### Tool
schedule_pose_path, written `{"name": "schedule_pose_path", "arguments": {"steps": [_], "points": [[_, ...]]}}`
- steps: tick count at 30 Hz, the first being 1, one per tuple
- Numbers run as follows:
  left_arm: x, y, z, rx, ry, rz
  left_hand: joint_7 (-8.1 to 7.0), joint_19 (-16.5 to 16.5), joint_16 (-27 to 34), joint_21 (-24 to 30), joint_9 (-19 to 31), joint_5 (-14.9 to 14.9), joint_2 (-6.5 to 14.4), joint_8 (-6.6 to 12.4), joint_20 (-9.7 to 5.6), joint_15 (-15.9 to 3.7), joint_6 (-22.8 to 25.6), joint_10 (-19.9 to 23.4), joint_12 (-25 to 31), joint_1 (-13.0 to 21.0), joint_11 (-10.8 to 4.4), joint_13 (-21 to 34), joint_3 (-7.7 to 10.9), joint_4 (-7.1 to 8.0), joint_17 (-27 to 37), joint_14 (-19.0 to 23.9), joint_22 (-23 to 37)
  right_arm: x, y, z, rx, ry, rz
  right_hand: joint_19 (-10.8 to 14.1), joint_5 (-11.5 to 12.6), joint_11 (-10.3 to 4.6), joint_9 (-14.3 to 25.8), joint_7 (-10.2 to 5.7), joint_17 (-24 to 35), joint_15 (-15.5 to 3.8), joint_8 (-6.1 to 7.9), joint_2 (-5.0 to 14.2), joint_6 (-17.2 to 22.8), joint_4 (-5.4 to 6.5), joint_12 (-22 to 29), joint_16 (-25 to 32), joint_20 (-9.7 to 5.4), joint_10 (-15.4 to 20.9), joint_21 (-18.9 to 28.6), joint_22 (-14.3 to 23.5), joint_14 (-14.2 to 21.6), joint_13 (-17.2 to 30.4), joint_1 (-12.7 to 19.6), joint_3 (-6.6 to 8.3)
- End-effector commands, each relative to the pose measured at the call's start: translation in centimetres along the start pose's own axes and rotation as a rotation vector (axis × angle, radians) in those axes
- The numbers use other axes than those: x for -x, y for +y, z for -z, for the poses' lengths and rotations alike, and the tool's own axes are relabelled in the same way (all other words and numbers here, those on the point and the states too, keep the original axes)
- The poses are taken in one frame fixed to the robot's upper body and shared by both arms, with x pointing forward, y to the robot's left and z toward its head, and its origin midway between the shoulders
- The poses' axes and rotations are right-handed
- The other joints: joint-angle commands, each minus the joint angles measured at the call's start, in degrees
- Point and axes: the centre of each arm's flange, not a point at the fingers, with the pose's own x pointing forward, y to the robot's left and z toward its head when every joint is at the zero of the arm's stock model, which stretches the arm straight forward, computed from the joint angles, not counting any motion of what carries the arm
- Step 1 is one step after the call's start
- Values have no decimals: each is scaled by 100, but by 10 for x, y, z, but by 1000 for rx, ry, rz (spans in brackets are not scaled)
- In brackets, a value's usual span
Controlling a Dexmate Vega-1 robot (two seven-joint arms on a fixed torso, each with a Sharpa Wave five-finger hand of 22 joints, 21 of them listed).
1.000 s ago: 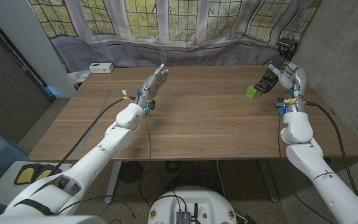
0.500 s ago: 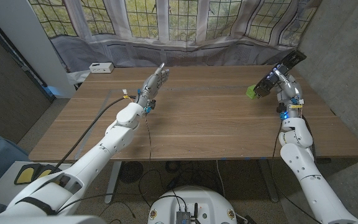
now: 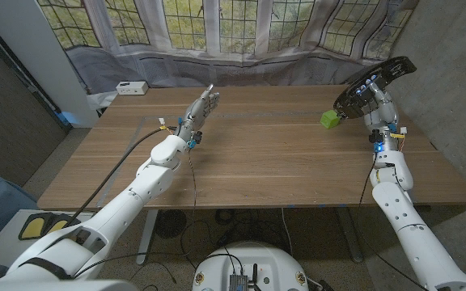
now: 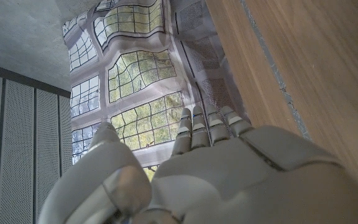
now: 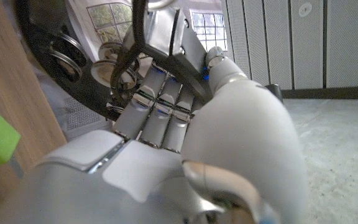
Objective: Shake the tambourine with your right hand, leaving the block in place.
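Raised and swung outward since earlier, the right hand (image 3: pixel 376 101) grips the tambourine (image 3: pixel 376 81), tilted, far rim highest; block (image 3: pixel 328 120) beside it. Left hand (image 3: pixel 201 107) open-fingered.

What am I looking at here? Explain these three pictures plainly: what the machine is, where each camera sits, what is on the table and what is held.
This is a two-armed robot standing at a wooden table. The wide picture comes from a camera on its head, looking down over both arms. The other two come from cameras on each wrist, looking along the palm side of that arm's hand, so they appear turned. The right hand holds a black tambourine raised above the table; the right wrist view shows its metal jingles. A green block sits on the table. The left hand holds nothing, fingers extended. A small white box lies at the far corner.
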Motion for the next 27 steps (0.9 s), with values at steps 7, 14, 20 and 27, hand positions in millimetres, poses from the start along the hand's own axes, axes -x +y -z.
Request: {"name": "schedule_pose_path", "arguments": {"steps": [7,14,20,27], "points": [[9,0,3,7,14,-12,0,-36,-20,-26,12,0,38,-8,10,-13,62,48,-39,-18,-31,5,8,-25,9,-22,34,-32,108,-20,623,123,-510,53,27,90,28,-580,47,-491,23,324,634,24,13,-27,-120,14,60,20,140,13,282,16],[15,1,2,11,9,-18,2,-43,-19,-28,12,0,39,-7,14,-15,67,52,-39,-19,-20,5,10,-27,9,-21,34,-33,172,-18,984,83,-710,21,26,129,31,-565,77,-476,12,324,639,22,11,-25,-95,13,81,20,127,17,286,8],[20,3,1,12,6,-30,4,-44,-18,-28,12,0,40,-8,16,-14,67,56,-38,-20,-24,5,12,-28,9,-18,34,-25,212,-4,1286,40,-874,-210,23,43,37,-592,123,-510,8,292,679,7,11,-29,-22,17,43,15,86,25,294,-19],[27,4,-1,12,1,-42,11,-42,-17,-25,12,-1,41,-8,14,-13,69,56,-40,-21,-12,6,14,-30,9,-15,35,-11,238,31,1580,111,-1103,-203,25,34,40,-606,150,-532,1,294,686,-3,15,-21,-32,29,72,11,90,29,314,-27]]}}
